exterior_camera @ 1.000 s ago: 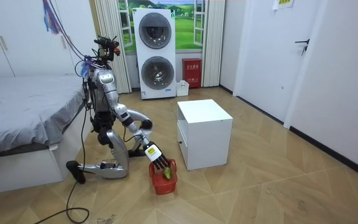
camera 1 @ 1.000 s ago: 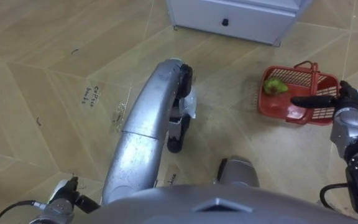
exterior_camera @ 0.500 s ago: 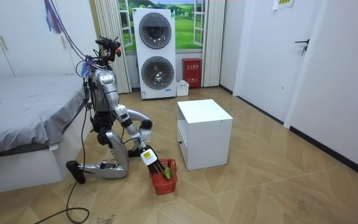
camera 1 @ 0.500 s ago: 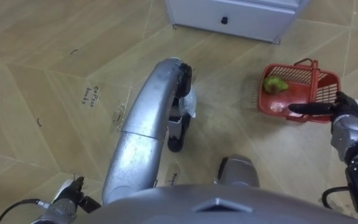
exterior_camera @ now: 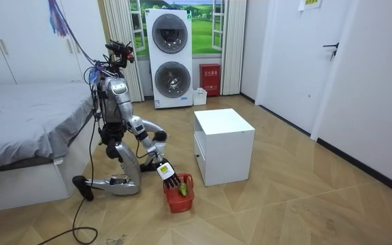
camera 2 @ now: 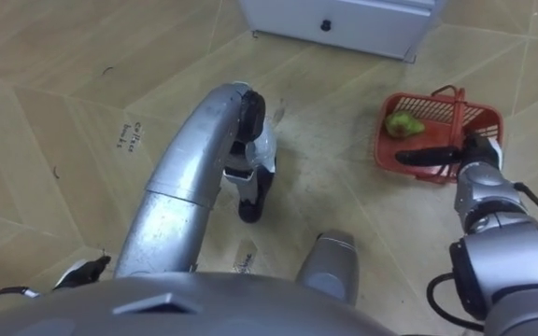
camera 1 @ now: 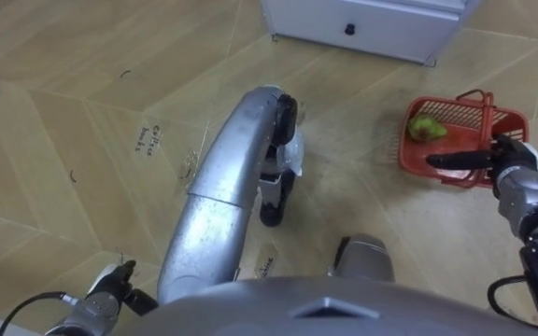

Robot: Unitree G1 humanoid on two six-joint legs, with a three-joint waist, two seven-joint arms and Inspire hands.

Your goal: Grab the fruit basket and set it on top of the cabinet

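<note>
A red plastic fruit basket stands on the wooden floor at my right, just in front of a white cabinet. A green fruit lies in its far left corner. Its handle is up over the middle. My right hand is stretched over the basket's near edge with its fingers straight, pointing left, holding nothing. In the room view I kneel beside the bed, with the right hand down at the basket. My left hand shows at the lower left, near the floor.
The white cabinet with a small dark knob stands right behind the basket. A bed is behind me, and a stacked washer and dryer stand by the far wall. Open floor lies at the room view's right.
The eye view has shifted a little. My right hand has slid from over the basket's middle toward its near edge. The basket and fruit stay where they were.
</note>
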